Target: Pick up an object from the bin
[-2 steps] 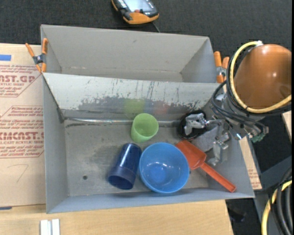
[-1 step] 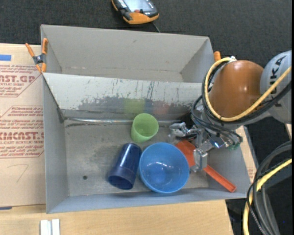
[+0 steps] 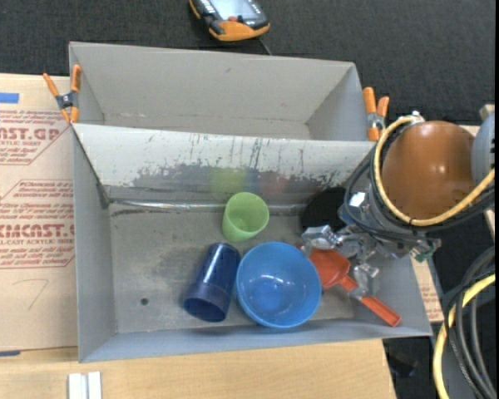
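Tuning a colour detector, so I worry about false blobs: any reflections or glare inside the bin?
Camera view: the bin's back wall carries a faint green smear, the green cup mirrored just above itself; camera view again, a soft pale sheen sits inside the blue bowl.

An orange-red scoop [image 3: 331,268] lies at the bin's [image 3: 91,248] right, handle pointing toward the front-right corner.

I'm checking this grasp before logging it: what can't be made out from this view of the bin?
Orange-red scoop-like thing, camera view: its middle lies under the hand; whether it is gripped cannot be told.
Black thing at the back right, camera view: partly behind the arm; its kind is unclear.
Bin, camera view: the middle of its right wall is covered by the arm.
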{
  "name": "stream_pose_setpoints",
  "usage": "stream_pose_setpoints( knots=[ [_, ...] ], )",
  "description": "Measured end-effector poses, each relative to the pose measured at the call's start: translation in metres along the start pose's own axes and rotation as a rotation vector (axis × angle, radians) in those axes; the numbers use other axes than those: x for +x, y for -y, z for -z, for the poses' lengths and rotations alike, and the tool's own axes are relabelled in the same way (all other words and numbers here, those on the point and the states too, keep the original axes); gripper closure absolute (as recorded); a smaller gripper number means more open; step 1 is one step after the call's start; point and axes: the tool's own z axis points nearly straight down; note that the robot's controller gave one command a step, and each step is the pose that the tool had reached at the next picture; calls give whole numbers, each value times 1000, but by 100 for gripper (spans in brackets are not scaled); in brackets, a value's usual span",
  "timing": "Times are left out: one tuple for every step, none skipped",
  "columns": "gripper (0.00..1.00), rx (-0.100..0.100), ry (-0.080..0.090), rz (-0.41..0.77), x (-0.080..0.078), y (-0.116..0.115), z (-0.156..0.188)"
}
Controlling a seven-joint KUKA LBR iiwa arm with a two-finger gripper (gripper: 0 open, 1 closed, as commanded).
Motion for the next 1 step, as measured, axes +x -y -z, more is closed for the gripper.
stream_pose_setpoints(
  knots=[
    [0,-23,-10,116,6,-14,-48]
  ],
)
